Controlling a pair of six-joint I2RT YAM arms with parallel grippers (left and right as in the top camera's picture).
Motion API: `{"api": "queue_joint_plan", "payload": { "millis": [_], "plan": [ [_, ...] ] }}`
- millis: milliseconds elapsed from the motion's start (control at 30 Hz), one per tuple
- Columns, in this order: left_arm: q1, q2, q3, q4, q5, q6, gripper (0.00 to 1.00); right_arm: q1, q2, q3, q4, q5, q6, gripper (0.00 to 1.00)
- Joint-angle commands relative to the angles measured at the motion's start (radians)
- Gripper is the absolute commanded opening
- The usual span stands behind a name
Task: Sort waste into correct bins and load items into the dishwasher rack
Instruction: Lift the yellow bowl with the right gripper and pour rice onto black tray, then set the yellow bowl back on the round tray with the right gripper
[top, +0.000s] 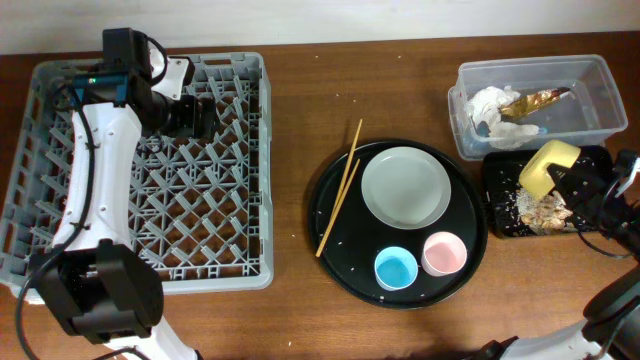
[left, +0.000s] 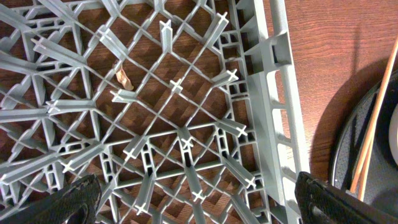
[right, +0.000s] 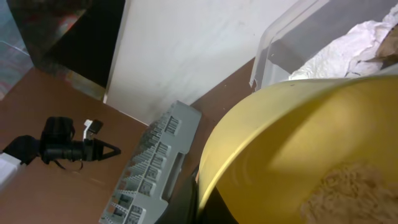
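From overhead, the right pincer (top: 568, 178) sits at the far right edge of the worktop (top: 300, 315). It is closed on the rim of the small yellow bowl (top: 547, 166), which is tipped over the shallow black tray (top: 500, 225). Food scraps (top: 545, 210) lie in that tray directly beneath the bowl. Just behind, the clear tub (top: 600, 75) holds napkins (top: 492, 105) and the wrapper (top: 540, 99). The left pincer (top: 200, 117) hovers over the dishwasher rack (top: 250, 270), its arm stretched along the rack's left half. The rack lies well to the left of the bowl, so the left arm is much nearer it.

Through the left wrist, the left pincer (left: 199, 208) is spread wide and empty above the dishwasher rack (left: 273, 93) pegs. The chopsticks (left: 375, 115) lie to its right on the round black tray (left: 346, 162), their long axis nearly along the rack wall.

Through the right wrist, the small yellow bowl (right: 298, 143) fills the view, with a beige clump of food scraps (right: 348, 193) inside. The clear tub (right: 273, 43) is beyond it. The pincer's fingers are not clearly visible here.
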Motion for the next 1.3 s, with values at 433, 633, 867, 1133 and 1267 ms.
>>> {"api": "queue_joint_plan", "payload": {
  "millis": [433,633,867,1133,1267],
  "plan": [
    [0.002,0.005,0.013,0.000,0.008,0.009,0.99,0.051,0.000,-0.007,0.167,0.003,0.466,0.04],
    [0.002,0.005,0.013,0.000,0.008,0.009,0.99,0.053,0.000,-0.007,0.314,-0.018,0.728,0.04],
    [0.002,0.005,0.013,0.000,0.008,0.009,0.99,0.164,-0.335,0.000,0.351,0.062,0.721,0.04],
    [0.002,0.005,0.013,0.000,0.008,0.009,0.99,1.135,-0.538,0.000,0.197,1.067,0.795,0.04],
    [0.002,0.005,0.013,0.000,0.008,0.009,0.99,1.446,-0.259,0.000,0.180,1.338,0.795,0.04]
  ]
}}
